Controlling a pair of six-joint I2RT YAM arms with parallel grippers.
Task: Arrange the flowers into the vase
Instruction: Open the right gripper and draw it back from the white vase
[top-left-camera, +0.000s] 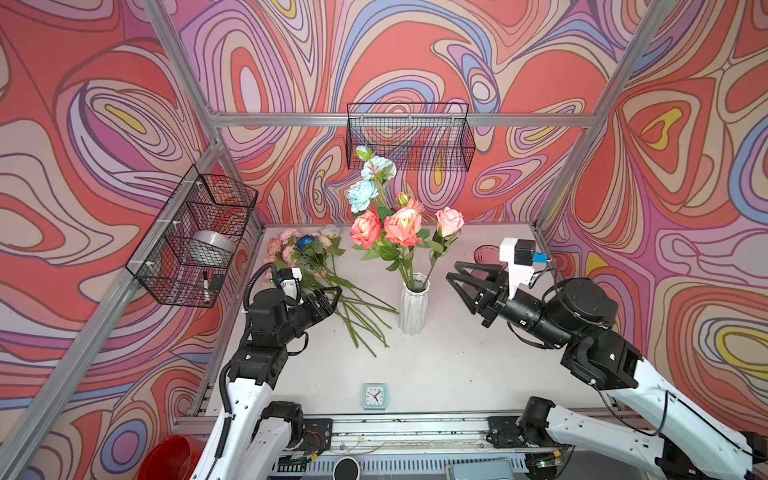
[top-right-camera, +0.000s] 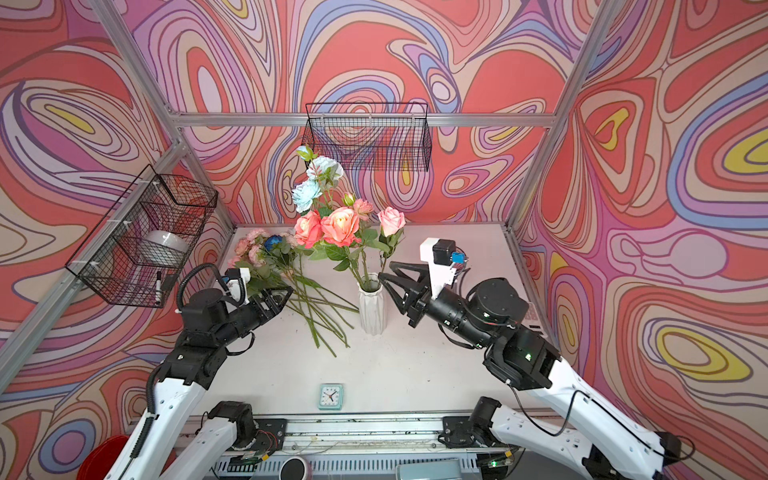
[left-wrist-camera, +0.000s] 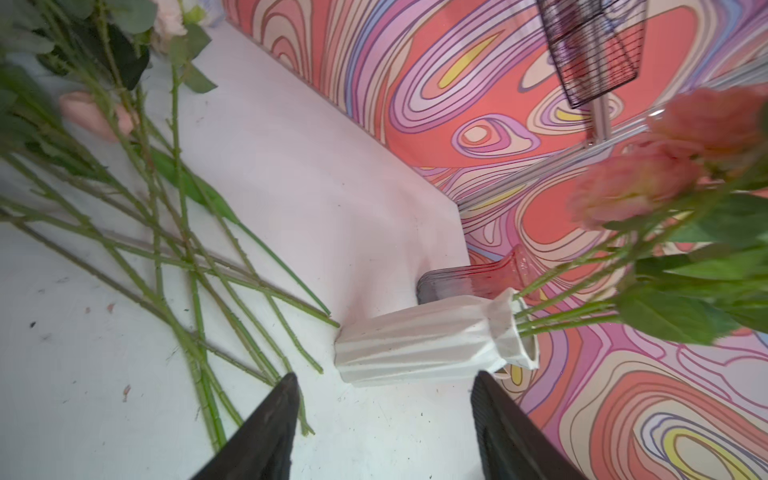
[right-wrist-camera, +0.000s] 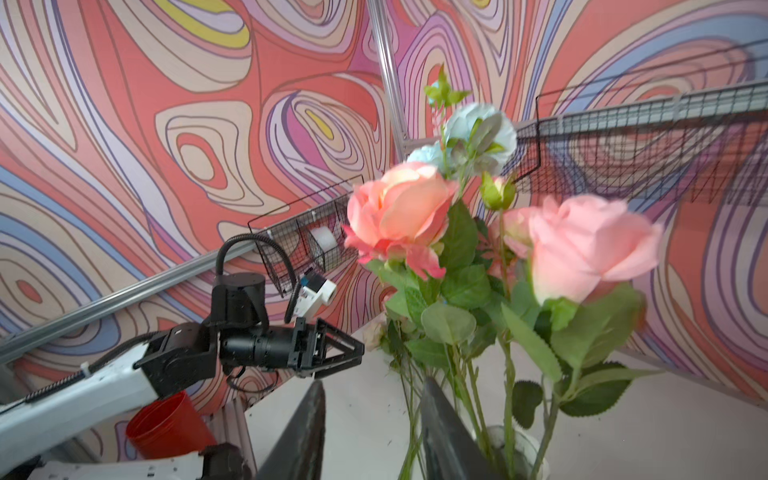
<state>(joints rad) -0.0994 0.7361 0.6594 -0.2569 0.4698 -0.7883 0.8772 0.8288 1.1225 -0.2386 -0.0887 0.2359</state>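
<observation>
Roughly mid-task: several roses (top-left-camera: 401, 226) stood in the vase (top-left-camera: 413, 307) at table centre; loose flowers (top-left-camera: 324, 270) lay piled left of it. Empty left gripper (top-left-camera: 334, 297) hung by their stems, jaws partly apart. Empty right gripper (right-wrist-camera: 372, 381) sat just right of the vase mouth, narrower gap. Next looked like: pinch one stem.

Past the left fingers (left-wrist-camera: 266, 432) the roses (left-wrist-camera: 636, 191) are blurred and cut by the picture's edge. A right finger (right-wrist-camera: 444, 436) hides much of the vase (right-wrist-camera: 519, 451), and the pink rose (right-wrist-camera: 590, 245) above that finger is blurred.
</observation>
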